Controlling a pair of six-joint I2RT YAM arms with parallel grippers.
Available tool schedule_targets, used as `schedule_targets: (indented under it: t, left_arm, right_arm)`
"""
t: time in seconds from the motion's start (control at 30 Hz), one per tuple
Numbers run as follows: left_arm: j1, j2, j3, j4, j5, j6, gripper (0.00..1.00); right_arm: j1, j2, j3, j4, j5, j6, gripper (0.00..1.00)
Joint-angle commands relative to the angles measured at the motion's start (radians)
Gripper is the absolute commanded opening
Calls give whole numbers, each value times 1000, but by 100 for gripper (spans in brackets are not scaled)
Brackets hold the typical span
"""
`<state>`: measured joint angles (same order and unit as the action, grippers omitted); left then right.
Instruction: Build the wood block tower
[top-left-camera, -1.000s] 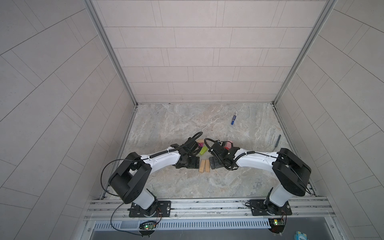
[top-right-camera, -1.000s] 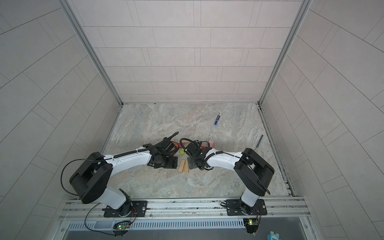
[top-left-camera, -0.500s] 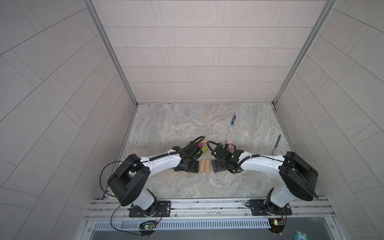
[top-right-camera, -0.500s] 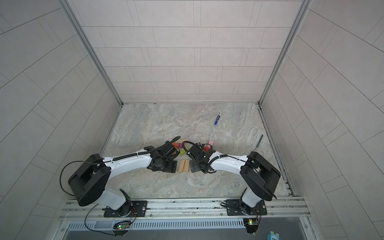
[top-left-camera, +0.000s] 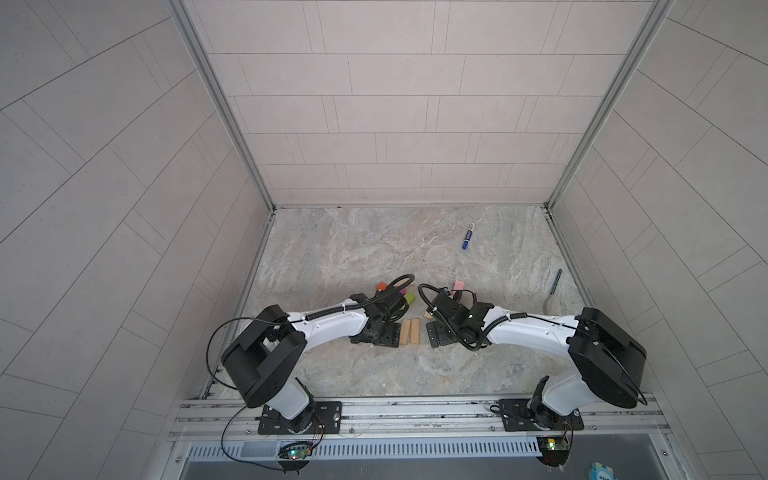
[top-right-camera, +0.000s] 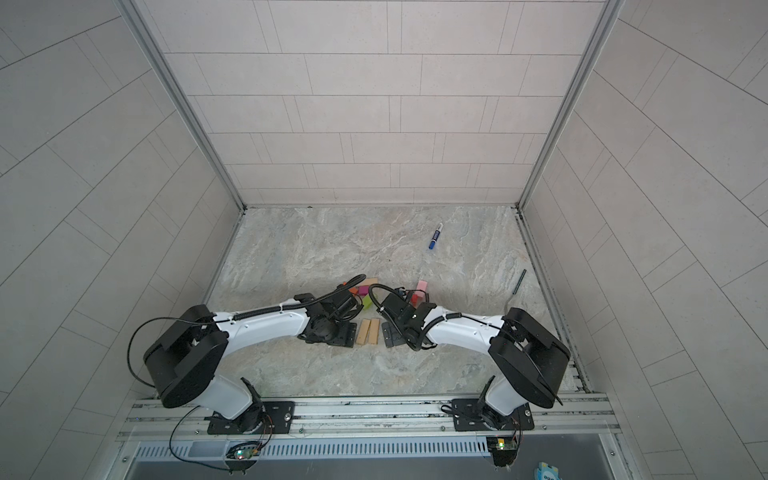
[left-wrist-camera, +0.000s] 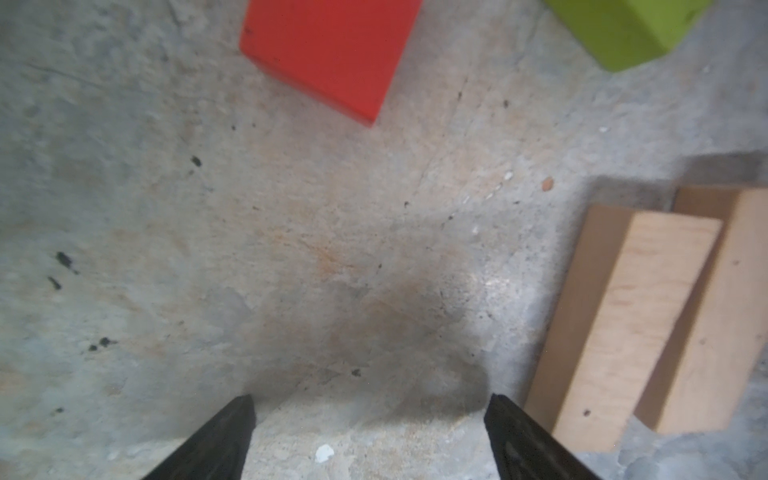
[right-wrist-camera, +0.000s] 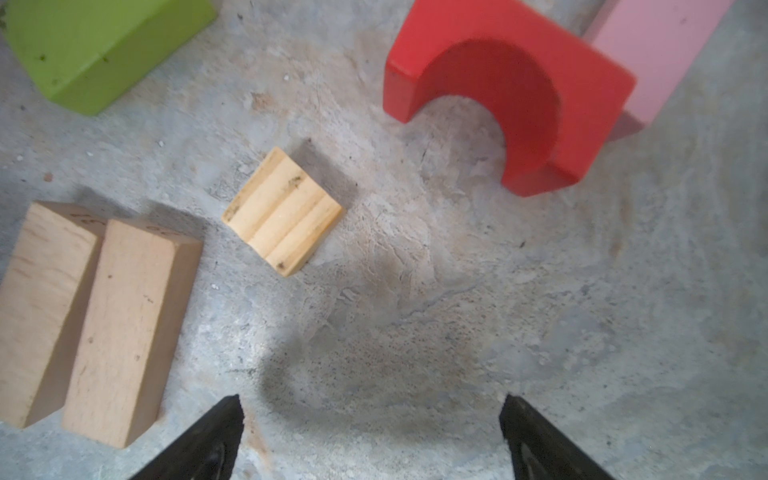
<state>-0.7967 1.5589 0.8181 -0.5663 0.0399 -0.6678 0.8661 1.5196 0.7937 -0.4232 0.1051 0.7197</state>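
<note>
While the left claw (left-wrist-camera: 370, 402) and right claw (right-wrist-camera: 372, 400) both sit low over the worktop (top-left-camera: 353, 257), jaws spread wide and holding nothing, the two tan planks (top-left-camera: 414, 331) lie side by side right between them in both top views. Left claw has the planks just beside it, red block (left-wrist-camera: 332, 50) further ahead. Right claw faces bare stone, with a small ridged block (right-wrist-camera: 282, 210) and red arch (right-wrist-camera: 511, 108) ahead

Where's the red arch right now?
The red arch lies ahead of the open right gripper in the right wrist view, beside the pink brick, with a small ridged tan block nearby.
</note>
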Motion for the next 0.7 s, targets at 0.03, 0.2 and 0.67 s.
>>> schedule_targets:
  t: [0.03,0.2,0.67]
  left_arm:
    - [-15,25,18,6,18,-22,94]
    - [-27,34,21,15,27,-32,94]
    - [-41,56,37,34,40,-41,94]
  right_arm:
    - [7,-24,-9,-19,13,23,98]
    - [7,-21,-11,-12,12,24,98]
    - [7,-13,-13,-9,12,23,98]
